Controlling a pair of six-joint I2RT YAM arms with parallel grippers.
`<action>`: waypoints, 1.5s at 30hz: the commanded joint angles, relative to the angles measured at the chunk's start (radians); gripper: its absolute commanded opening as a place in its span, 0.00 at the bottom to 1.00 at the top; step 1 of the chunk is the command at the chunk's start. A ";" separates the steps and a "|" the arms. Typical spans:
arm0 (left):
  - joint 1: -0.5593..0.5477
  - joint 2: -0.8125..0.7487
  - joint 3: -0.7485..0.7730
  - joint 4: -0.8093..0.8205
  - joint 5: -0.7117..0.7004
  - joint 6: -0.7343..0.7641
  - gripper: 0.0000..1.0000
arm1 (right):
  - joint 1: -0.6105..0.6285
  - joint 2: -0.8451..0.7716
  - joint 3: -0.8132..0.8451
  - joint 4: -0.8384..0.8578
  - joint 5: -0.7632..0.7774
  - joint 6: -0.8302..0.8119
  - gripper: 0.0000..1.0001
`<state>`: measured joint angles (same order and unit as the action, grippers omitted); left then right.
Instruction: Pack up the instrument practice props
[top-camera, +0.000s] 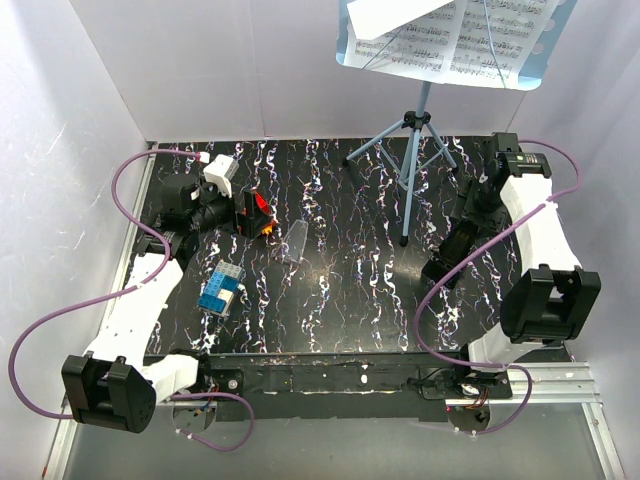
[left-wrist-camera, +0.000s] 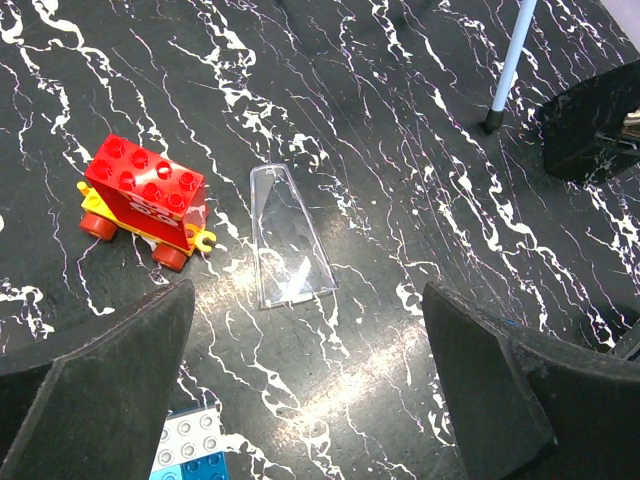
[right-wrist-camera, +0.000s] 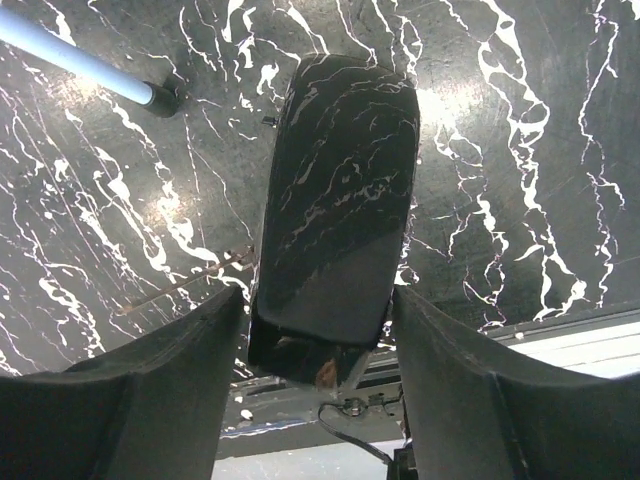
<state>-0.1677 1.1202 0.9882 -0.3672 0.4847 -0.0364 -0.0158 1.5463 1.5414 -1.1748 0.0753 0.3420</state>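
The light-blue music stand (top-camera: 418, 130) stands on its tripod at the back right of the table. White sheet-music pages (top-camera: 470, 35) lie on its desk plate. One stand leg shows in the left wrist view (left-wrist-camera: 510, 60) and in the right wrist view (right-wrist-camera: 70, 55). My left gripper (top-camera: 238, 215) (left-wrist-camera: 308, 300) is open and empty, far left of the stand. My right gripper (top-camera: 452, 245) (right-wrist-camera: 318, 295) is right of the tripod. Its fingers sit against both sides of a black glossy object (right-wrist-camera: 335, 180).
A red toy train car (top-camera: 260, 215) (left-wrist-camera: 145, 195) sits just ahead of the left gripper. A clear plastic piece (top-camera: 295, 243) (left-wrist-camera: 290, 240) lies beside it. A blue-and-white brick (top-camera: 220, 290) (left-wrist-camera: 190, 450) lies nearer the front. White walls enclose the black marbled table (top-camera: 340, 300).
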 joint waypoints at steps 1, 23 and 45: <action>-0.006 -0.028 -0.010 -0.010 -0.017 0.016 0.98 | -0.003 0.024 0.033 0.007 -0.009 0.025 0.66; -0.006 -0.051 -0.028 0.010 -0.005 0.059 0.98 | 0.361 0.043 0.035 0.064 -0.348 -0.384 0.14; -0.012 -0.197 -0.140 -0.053 0.394 0.512 0.98 | 0.705 0.347 0.517 -0.017 -0.548 -0.758 0.82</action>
<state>-0.1680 0.9081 0.8459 -0.3985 0.7006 0.2977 0.7284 1.9347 1.9678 -1.1446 -0.3798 -0.3656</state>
